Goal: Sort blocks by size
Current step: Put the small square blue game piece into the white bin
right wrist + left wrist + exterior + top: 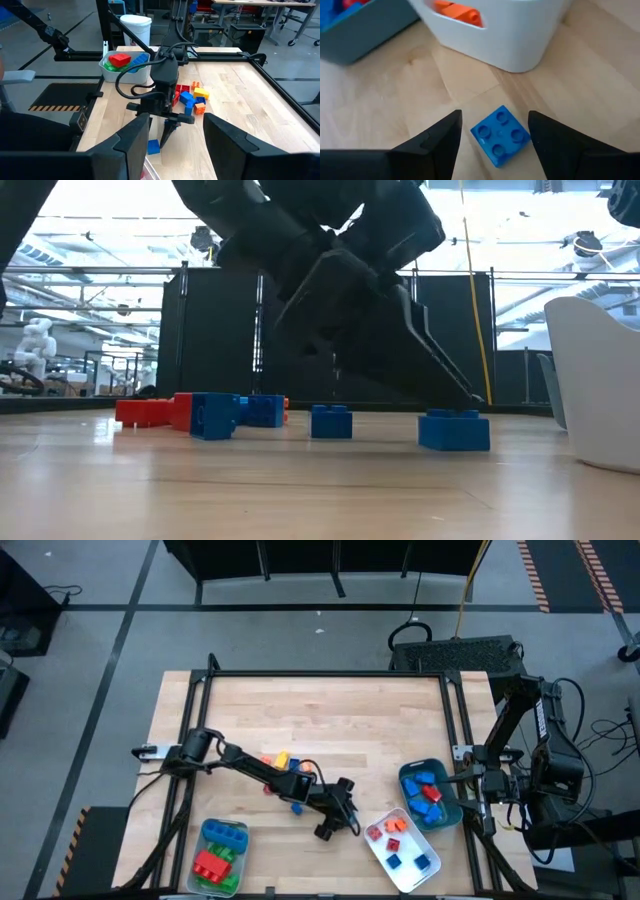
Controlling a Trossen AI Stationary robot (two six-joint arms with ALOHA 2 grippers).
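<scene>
My left gripper [340, 828] is open and hangs low over the table's near middle. Its wrist view shows its fingers [495, 116] standing on either side of a small blue four-stud block [500, 135] that lies flat on the wood; the block also shows in the low view [453, 428]. A second blue block [297, 807] lies just left of it. A loose pile of red, blue, orange and yellow blocks [280, 762] lies behind the left arm. My right gripper [175, 145] is open and empty at the table's right, beside the teal tray [452, 818].
The white tray [432, 875] with small red, orange and blue blocks stands close to the right of the left gripper. The teal tray holds blue and red blocks. A pale tray [205, 828] at the near left holds green, blue and red bricks. A black frame borders the table.
</scene>
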